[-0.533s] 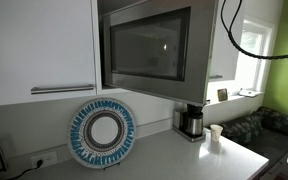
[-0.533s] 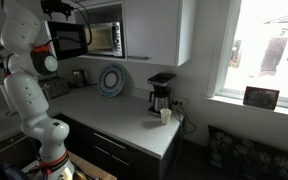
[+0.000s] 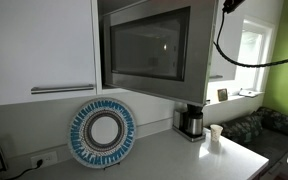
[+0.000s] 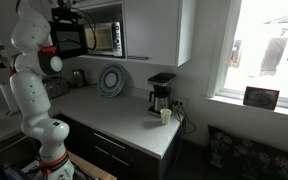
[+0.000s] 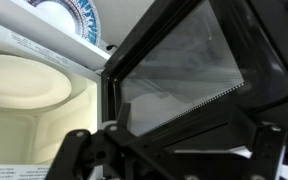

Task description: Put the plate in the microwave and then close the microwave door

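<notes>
The silver-grey microwave (image 3: 199, 50) sits in an open niche of the cabinets and also shows in an exterior view (image 4: 106, 38). Its door (image 4: 69, 40), with dark glass (image 5: 184, 60), stands swung out. In the wrist view a pale round disc (image 5: 24, 82) lies on the floor of the cream cavity. It looks like the white plate, but I cannot tell it from a turntable. My gripper (image 5: 174, 150) is close against the door's edge, high at the door's top in an exterior view (image 4: 66, 12). Its fingers look spread, with the door frame between them.
A blue-and-white patterned plate (image 3: 101, 133) leans on the wall below the microwave. A coffee maker (image 4: 161, 92) and a small cup (image 4: 165, 115) stand on the counter (image 4: 124, 115). A white cabinet door with a bar handle (image 3: 39, 50) is beside the microwave. A black cable (image 3: 229, 45) hangs by it.
</notes>
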Robot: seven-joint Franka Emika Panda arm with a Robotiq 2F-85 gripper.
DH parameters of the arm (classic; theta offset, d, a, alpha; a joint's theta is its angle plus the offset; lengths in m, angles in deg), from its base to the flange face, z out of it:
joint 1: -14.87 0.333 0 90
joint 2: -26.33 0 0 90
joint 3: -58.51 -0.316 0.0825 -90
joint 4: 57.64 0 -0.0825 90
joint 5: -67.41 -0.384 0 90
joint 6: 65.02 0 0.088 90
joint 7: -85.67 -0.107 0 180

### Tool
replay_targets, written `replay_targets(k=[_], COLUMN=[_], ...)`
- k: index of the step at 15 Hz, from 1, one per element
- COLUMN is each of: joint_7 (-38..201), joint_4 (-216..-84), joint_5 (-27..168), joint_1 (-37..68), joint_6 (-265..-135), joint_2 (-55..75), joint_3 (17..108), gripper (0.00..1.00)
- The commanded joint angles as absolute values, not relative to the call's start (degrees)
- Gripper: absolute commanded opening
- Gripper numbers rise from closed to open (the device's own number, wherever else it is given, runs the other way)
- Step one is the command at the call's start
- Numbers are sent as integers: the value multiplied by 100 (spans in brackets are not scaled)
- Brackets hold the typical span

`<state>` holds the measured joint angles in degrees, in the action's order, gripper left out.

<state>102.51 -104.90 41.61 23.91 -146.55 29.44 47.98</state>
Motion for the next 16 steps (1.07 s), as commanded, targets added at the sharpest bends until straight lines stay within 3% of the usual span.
replay_targets(k=[1, 11, 13, 16], joint_7=[10251, 10237, 10252, 10253], joint_4=[-10490, -10507, -10485, -10483], joint_5=[4161, 4631, 4161, 4161], joint_1=[2391, 2346, 2391, 2390], joint_6=[-14655, -13754, -14659, -14659], joint_2=[2904, 3192, 2844, 2843], joint_3=[4799, 4829, 4802, 4802], gripper=[100, 100, 100, 100])
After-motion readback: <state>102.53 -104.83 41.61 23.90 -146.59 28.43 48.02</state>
